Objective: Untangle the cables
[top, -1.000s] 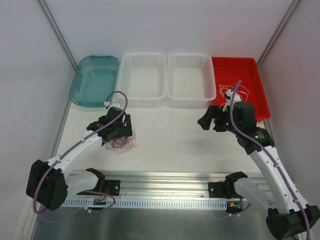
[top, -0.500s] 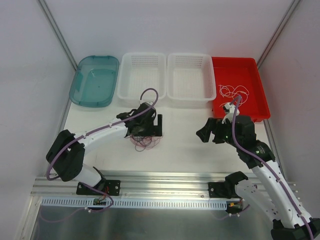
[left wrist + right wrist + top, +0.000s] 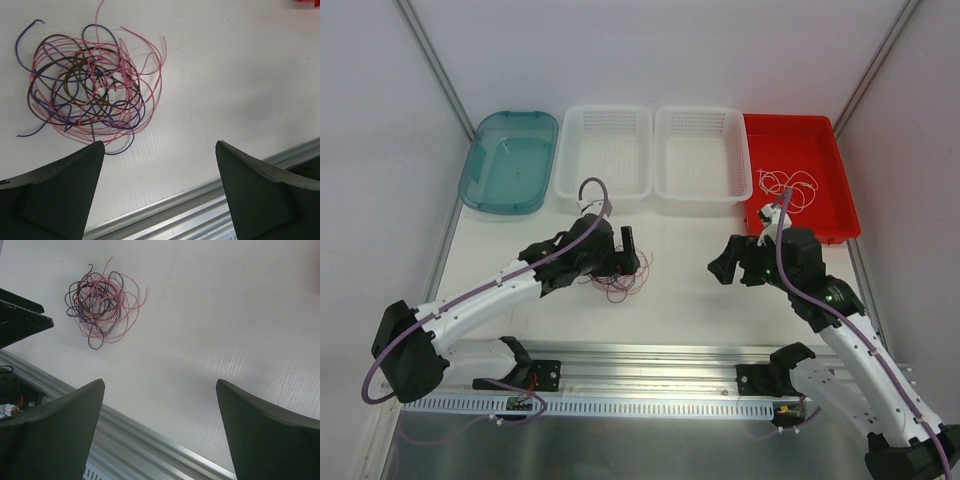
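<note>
Tangled cables [image 3: 100, 302] lying on white table [image 3: 215, 315], left claw [image 3: 160, 382] spread wide above it

Tangle [image 3: 87, 82] lies loose on the table [image 3: 680, 295]. The left gripper [image 3: 625, 255] hangs right over it with jaws wide, blocking a straight drop. The left arm [image 3: 480, 293] bars the left side. There is open table between the tangle and the right gripper [image 3: 728, 260], so there's room to come in from the right. Teal tray [image 3: 485, 135], baskets [image 3: 603, 195] and red tray [image 3: 800, 122] wall off the far edge. A rail [image 3: 650, 355] lines the near edge.
</note>
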